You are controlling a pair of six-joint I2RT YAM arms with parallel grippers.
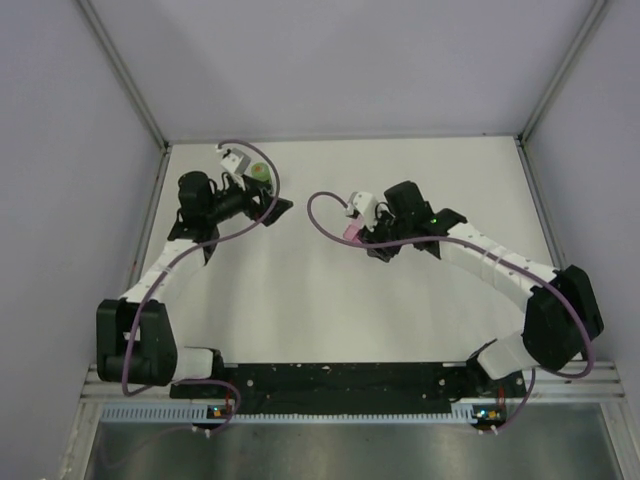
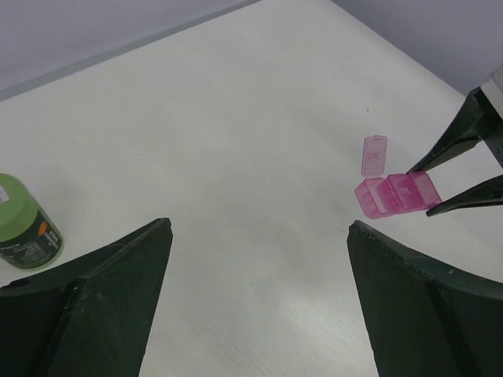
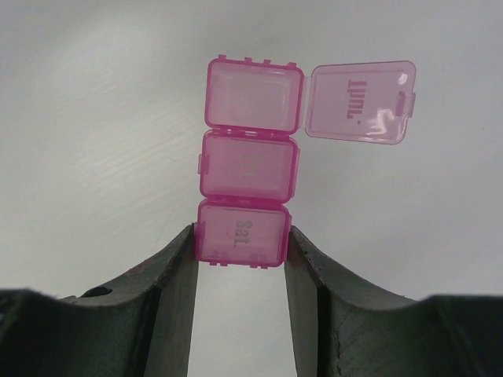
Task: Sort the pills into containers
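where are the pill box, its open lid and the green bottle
pill box (image 3: 247, 163), right wrist view, middle compartment
open lid (image 3: 359, 102), right wrist view, centre of the flap
green bottle (image 2: 22, 216), left wrist view, its green side

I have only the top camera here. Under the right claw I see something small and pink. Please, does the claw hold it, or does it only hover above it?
Observer: It holds it. The right wrist camera shows the right claw shut on the pink pill box, at the end compartment marked "Sat".
Operator: Is any lid open?
Observer: One lid, on the compartment farthest from the claw, is swung open to the side. The other two are shut.
Operator: Is a pill inside?
Observer: I see none in the open compartment; it looks empty.
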